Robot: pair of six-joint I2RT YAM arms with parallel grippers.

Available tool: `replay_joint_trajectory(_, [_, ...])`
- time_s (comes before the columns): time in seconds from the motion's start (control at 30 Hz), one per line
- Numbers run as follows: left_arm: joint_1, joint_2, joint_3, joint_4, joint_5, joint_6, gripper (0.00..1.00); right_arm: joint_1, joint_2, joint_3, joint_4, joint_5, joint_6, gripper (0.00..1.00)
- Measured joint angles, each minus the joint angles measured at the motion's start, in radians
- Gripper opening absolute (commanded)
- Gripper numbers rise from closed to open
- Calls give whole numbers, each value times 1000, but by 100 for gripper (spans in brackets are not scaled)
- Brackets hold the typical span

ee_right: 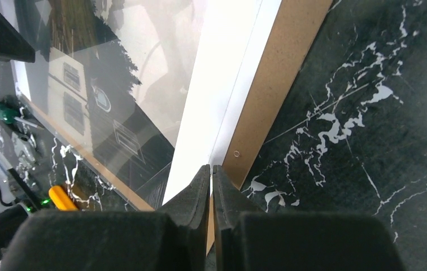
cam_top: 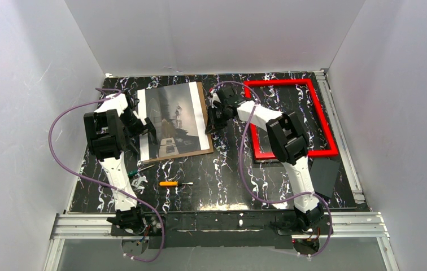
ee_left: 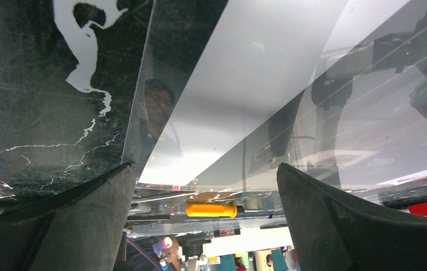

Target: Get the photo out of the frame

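Black marbled table [cam_top: 222, 169] carries the photo [cam_top: 174, 121] on a brown board [cam_top: 204, 121], apart from the red frame [cam_top: 324, 113] lying farther right. My right pincer [ee_right: 212, 175] is clenched at the photo's white edge; my left pincer [ee_left: 205, 166] gapes wide.

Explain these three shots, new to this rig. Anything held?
Two robot arms are bolted at the near edge of the table. The wide picture looks down from above; the other two come from wrist cameras, their dark wedges are the fingers. On the table lie the photo on a brown backing board, the empty red frame beside it, and a yellow-handled screwdriver. The left gripper is open at the photo's left edge, holding nothing. The right gripper is shut at its right edge; whether it pinches the print is unclear.
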Motion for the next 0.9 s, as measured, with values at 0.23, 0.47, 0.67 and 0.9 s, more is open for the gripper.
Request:
replay_joint_trajectory(0.23, [0, 2, 1, -3, 0, 0, 96, 26, 23, 50, -55, 64, -42, 12])
replay_joint_trajectory(0.47, [0, 3, 2, -5, 0, 0, 96, 51, 26, 75, -89, 140, -58, 13])
replay_joint_trajectory(0.67, [2, 4, 3, -6, 2, 0, 96, 65, 18, 72, -96, 189, -53, 16])
replay_joint_trajectory(0.9, [4, 5, 3, -7, 4, 0, 96, 68, -12, 10, -41, 188, -12, 18])
